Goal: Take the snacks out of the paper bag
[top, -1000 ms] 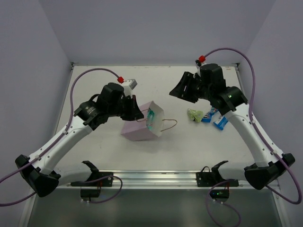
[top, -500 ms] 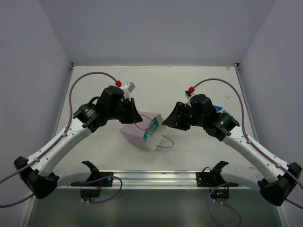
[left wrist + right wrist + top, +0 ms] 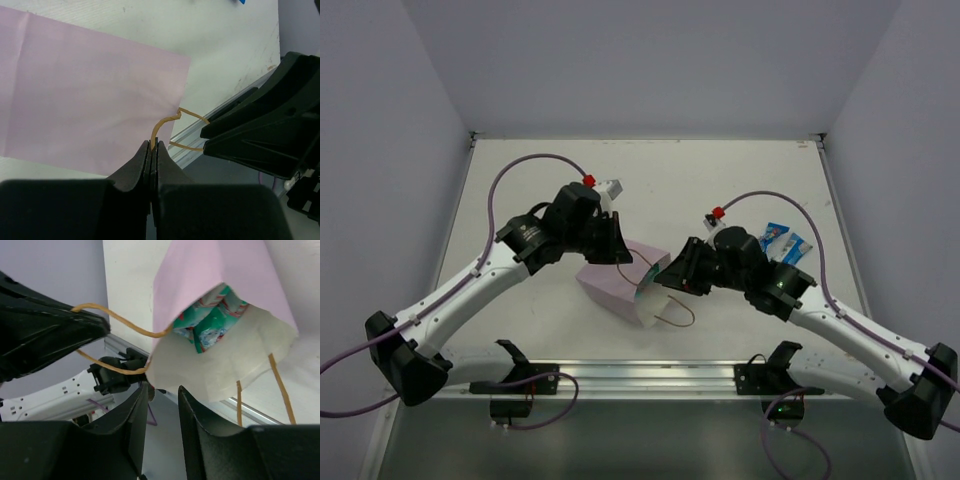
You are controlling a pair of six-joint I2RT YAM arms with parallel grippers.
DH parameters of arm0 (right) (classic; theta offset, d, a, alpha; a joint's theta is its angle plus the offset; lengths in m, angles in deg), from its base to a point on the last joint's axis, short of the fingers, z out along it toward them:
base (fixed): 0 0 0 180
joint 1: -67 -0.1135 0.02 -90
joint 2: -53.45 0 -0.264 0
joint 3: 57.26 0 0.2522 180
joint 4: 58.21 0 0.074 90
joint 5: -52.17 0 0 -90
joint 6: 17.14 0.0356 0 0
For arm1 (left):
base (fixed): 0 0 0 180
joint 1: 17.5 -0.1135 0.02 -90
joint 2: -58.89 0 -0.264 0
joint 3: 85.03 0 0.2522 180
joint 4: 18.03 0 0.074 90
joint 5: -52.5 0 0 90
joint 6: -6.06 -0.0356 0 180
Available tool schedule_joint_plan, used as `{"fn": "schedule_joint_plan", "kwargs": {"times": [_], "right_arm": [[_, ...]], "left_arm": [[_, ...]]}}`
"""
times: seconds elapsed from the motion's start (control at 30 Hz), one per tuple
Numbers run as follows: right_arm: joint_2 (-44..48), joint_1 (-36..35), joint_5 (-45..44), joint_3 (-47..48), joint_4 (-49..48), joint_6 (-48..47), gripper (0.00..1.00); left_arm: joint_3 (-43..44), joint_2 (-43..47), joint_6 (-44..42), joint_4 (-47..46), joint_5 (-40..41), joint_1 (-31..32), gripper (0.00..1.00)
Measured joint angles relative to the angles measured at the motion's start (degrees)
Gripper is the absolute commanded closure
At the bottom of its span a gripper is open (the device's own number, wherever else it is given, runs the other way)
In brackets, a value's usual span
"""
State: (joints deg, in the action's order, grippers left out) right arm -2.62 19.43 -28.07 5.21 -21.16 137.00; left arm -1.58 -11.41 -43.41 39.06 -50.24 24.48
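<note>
Top view: the paper bag (image 3: 612,287) is seen tipped over mid-table, its mouth turned toward 4 o'clock, with blue snacks (image 3: 782,240) lying well apart at its 2 o'clock.

Left wrist view: the thin cord handle (image 3: 166,121) is pinched between the pressed-together fingers of the left gripper (image 3: 151,145).

Right wrist view: the right gripper (image 3: 162,390) is held spread just beside the mouth, where a teal packet (image 3: 212,320) shows. The packet is judged light, crinkly and slippery, best taken by an edge.

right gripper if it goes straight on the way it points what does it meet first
Probably the paper bag: the open right gripper aims at its pale inner wall, with the teal snack packet beyond. Depth unclear.
</note>
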Motion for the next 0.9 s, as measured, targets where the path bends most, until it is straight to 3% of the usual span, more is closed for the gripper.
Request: {"fn": "schedule_joint_plan", "kwargs": {"times": [0.23,0.5,0.9], "right_arm": [[7.9,0.0,-2.8,-9.0,-3.1,5.0,0.68],[3.8,0.0,-2.8,-14.0,-13.6,9.3,0.71],[-10.0,-5.2,-4.8,-17.0,-29.4,14.6,0.71]], "left_arm": [[3.3,-2.8,-0.1,0.0,-1.7,0.0,1.00],[6.4,-5.5,-0.8,0.1,-3.7,0.0,1.00],[14.9,-9.9,-4.2,4.3,-5.4,0.0,1.00]]}}
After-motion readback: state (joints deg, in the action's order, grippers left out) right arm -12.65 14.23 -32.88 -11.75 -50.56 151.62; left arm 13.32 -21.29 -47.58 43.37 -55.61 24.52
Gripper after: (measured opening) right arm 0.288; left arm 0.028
